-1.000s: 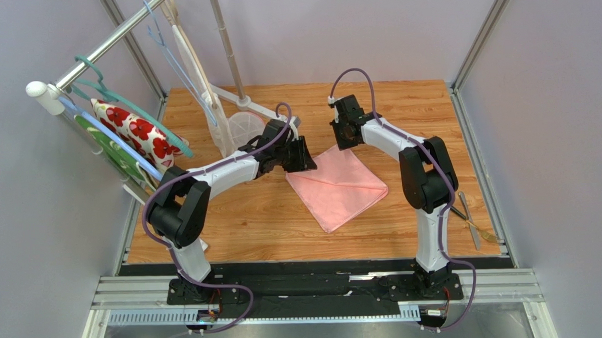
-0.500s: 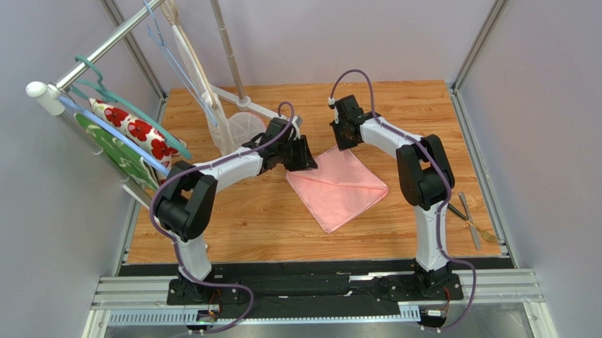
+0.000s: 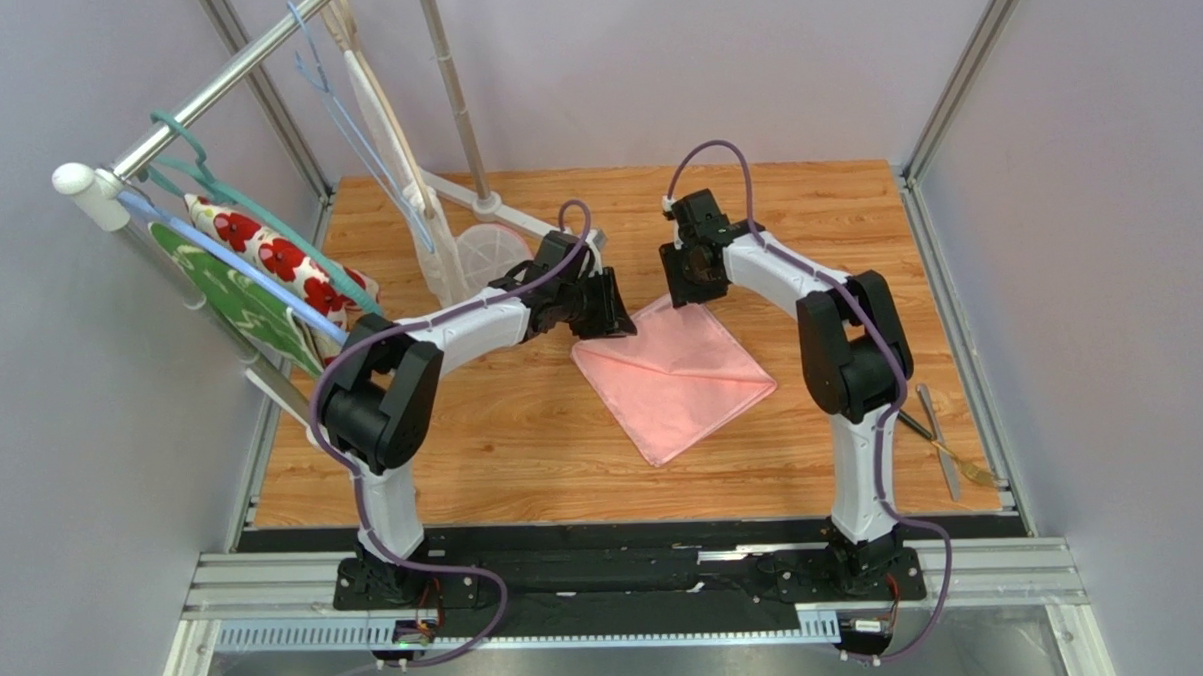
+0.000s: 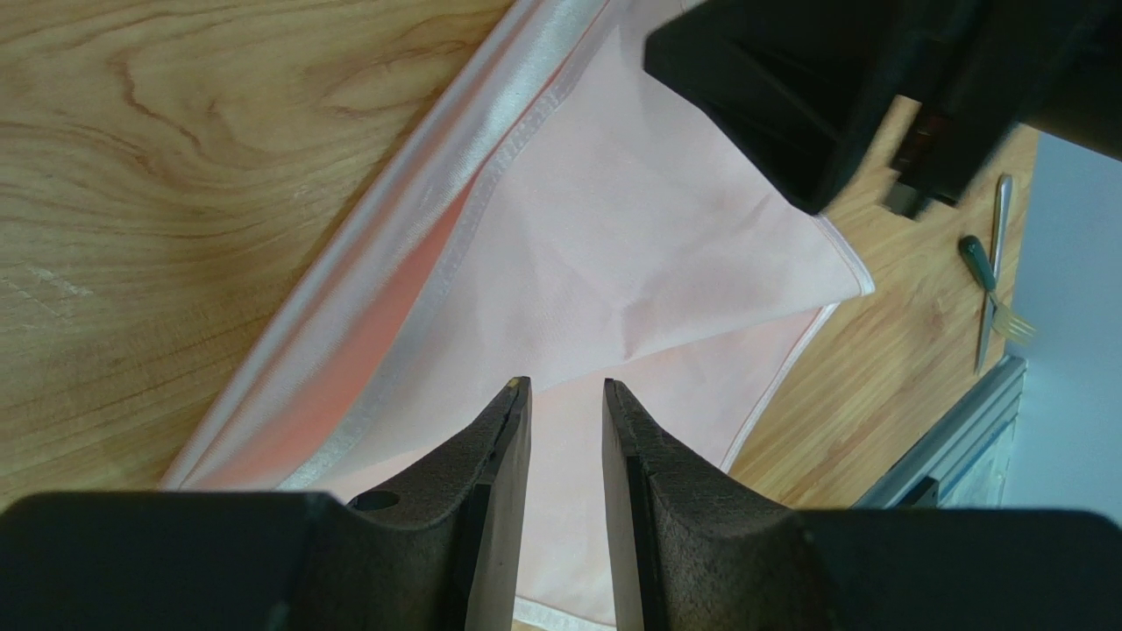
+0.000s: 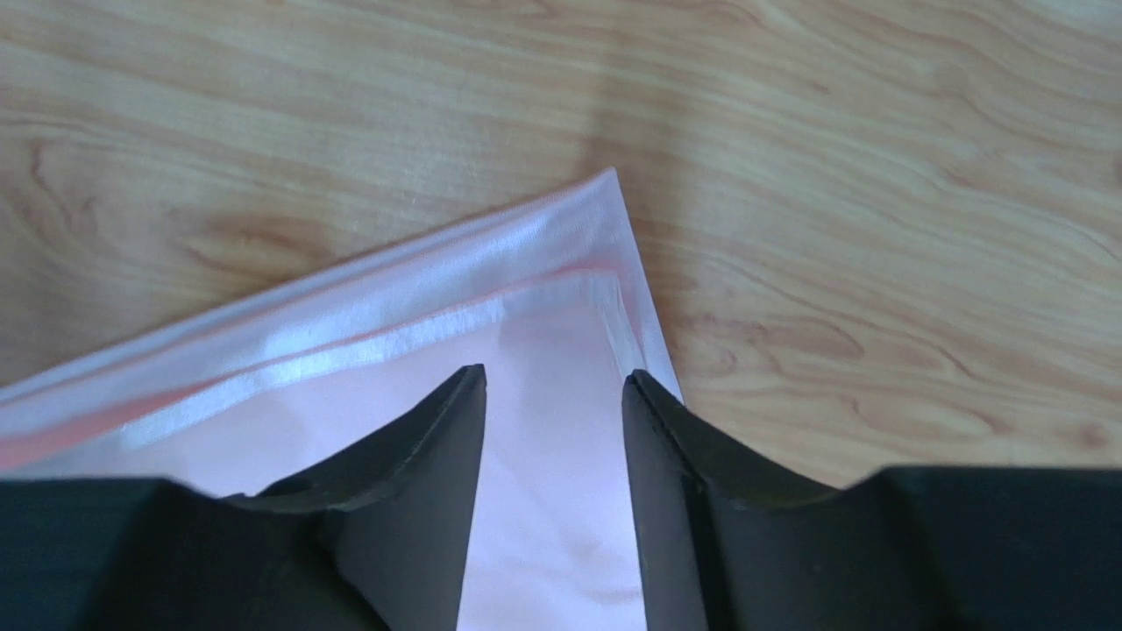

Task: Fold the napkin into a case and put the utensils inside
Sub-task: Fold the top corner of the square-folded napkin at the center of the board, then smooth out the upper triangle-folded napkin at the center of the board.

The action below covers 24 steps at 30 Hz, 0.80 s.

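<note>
The pink napkin (image 3: pixel 677 373) lies on the wooden table, folded into layers with its far corner toward the back. My left gripper (image 3: pixel 610 311) is at its left far edge. In the left wrist view it (image 4: pixel 566 388) stands open by a narrow gap over the napkin (image 4: pixel 632 224), with nothing between the fingers. My right gripper (image 3: pixel 687 284) is at the far corner. In the right wrist view it (image 5: pixel 553 375) is open just above the napkin (image 5: pixel 395 329), whose corner lies flat. The utensils (image 3: pixel 942 439) lie at the table's right edge, also in the left wrist view (image 4: pixel 994 276).
A rack (image 3: pixel 179 120) at the left holds hangers, a flowered white cloth (image 3: pixel 267 257) and a green cloth (image 3: pixel 238 306). A white stand base (image 3: pixel 484 249) sits behind the left gripper. Metal frame rails (image 3: pixel 953 311) border the table.
My right gripper has gone from shut to open at the napkin's far corner, which now lies flat. The left arm's elbow has swung right while its gripper stays at the napkin's edge.
</note>
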Each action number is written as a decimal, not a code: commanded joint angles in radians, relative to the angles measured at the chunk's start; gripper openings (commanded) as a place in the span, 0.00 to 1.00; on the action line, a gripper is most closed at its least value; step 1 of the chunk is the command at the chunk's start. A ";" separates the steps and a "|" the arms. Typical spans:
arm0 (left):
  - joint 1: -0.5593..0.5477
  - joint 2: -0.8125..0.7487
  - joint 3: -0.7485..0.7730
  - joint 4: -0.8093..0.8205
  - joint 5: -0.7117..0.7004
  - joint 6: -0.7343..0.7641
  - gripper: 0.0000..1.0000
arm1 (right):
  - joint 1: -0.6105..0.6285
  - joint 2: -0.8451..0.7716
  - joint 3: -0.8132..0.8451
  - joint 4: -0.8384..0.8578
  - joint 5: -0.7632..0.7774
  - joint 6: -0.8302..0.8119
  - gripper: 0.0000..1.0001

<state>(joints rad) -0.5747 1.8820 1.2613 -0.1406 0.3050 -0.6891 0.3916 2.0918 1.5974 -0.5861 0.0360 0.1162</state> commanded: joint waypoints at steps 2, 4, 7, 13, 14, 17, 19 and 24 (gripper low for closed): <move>0.012 0.025 0.035 -0.008 0.022 0.019 0.35 | -0.025 -0.206 -0.054 -0.058 -0.001 0.103 0.54; 0.012 0.025 0.030 -0.001 0.028 0.014 0.35 | -0.031 -0.268 -0.105 -0.051 -0.022 0.112 0.58; 0.012 0.022 0.021 0.021 0.040 0.007 0.35 | -0.043 -0.317 -0.206 -0.026 -0.094 0.134 0.60; 0.019 0.052 0.018 0.033 0.046 -0.003 0.34 | -0.071 -0.394 -0.408 0.095 -0.280 0.218 0.58; 0.025 0.057 0.010 0.032 0.042 0.005 0.34 | -0.077 -0.404 -0.428 0.112 -0.326 0.227 0.57; 0.045 0.068 0.007 0.022 0.017 0.025 0.34 | -0.106 -0.421 -0.504 0.172 -0.382 0.253 0.51; 0.055 0.075 0.001 0.027 0.014 0.026 0.33 | -0.140 -0.437 -0.552 0.213 -0.409 0.273 0.46; 0.072 0.081 -0.028 0.038 0.009 0.020 0.33 | -0.215 -0.466 -0.622 0.273 -0.484 0.293 0.42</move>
<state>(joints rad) -0.5194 1.9518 1.2522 -0.1291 0.3256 -0.6872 0.2287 1.6917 1.0027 -0.4324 -0.3561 0.3695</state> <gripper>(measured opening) 0.335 0.430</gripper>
